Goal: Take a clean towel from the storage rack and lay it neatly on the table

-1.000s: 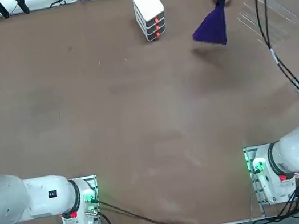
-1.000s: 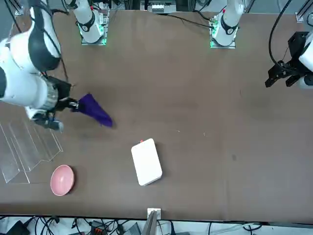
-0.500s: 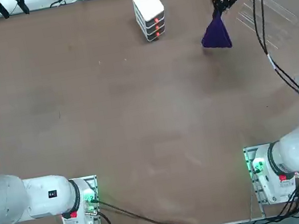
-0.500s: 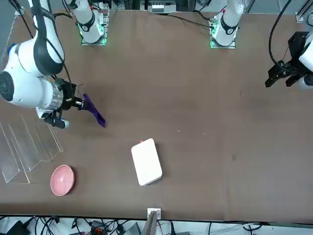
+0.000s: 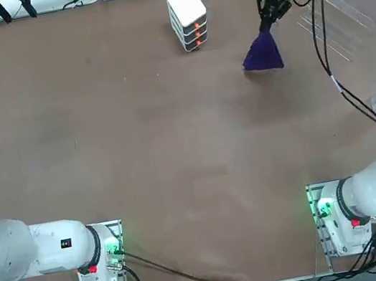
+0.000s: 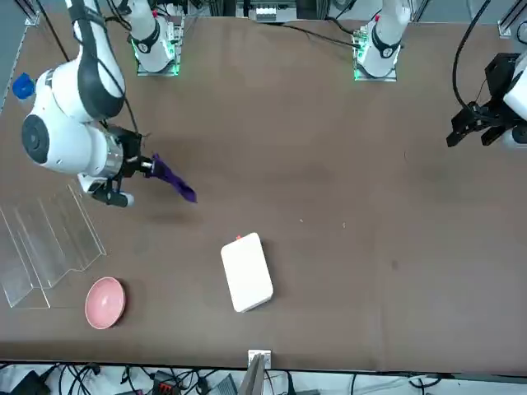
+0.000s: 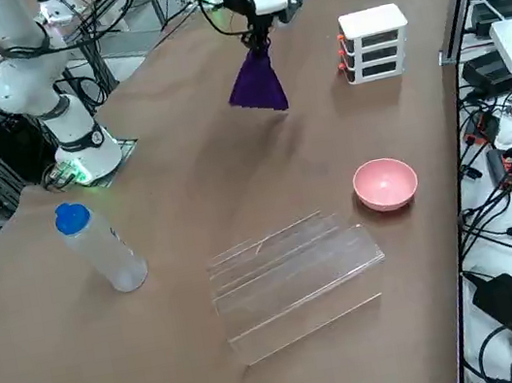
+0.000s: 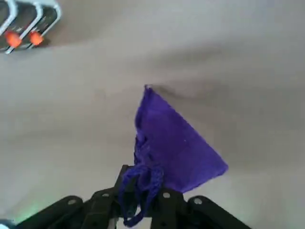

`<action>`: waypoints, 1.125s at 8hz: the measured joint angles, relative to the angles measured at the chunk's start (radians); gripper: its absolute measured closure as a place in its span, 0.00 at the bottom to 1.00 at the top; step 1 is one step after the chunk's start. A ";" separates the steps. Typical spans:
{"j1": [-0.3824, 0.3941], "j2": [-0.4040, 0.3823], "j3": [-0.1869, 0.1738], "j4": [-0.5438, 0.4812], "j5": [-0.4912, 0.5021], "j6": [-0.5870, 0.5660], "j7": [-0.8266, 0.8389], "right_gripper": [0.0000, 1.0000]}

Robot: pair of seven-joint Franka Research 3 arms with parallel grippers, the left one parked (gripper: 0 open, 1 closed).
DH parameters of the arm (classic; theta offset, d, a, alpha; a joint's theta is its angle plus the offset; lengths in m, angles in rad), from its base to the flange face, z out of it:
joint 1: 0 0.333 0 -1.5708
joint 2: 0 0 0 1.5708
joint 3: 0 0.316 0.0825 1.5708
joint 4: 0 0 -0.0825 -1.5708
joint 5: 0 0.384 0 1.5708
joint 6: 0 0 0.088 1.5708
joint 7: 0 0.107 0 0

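One see-through storage rack (image 6: 51, 247) at far left in the front view, faint and cut off by the frame. Pink bowl (image 6: 104, 303) near it. Then the right gripper (image 6: 147, 167), clenched on the purple towel (image 6: 174, 179) above the table (image 6: 346, 247), cloth hiding its tips. White box (image 6: 247, 272), then wide-open tabletop.

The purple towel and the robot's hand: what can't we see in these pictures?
- Gripped part of the towel: in the right wrist view, bunched cloth covers it between the right gripper's fingers.
- Inside of the pink bowl in the top view: the right arm's end hides the bowl.
- Writing on the bottle: too small in the right side view.
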 joint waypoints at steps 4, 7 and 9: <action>-0.055 0.036 -0.021 -0.145 0.020 0.146 -0.015 0.95; -0.160 0.153 -0.029 -0.173 0.021 0.282 -0.102 0.93; -0.165 0.213 -0.028 -0.174 0.013 0.401 -0.133 0.79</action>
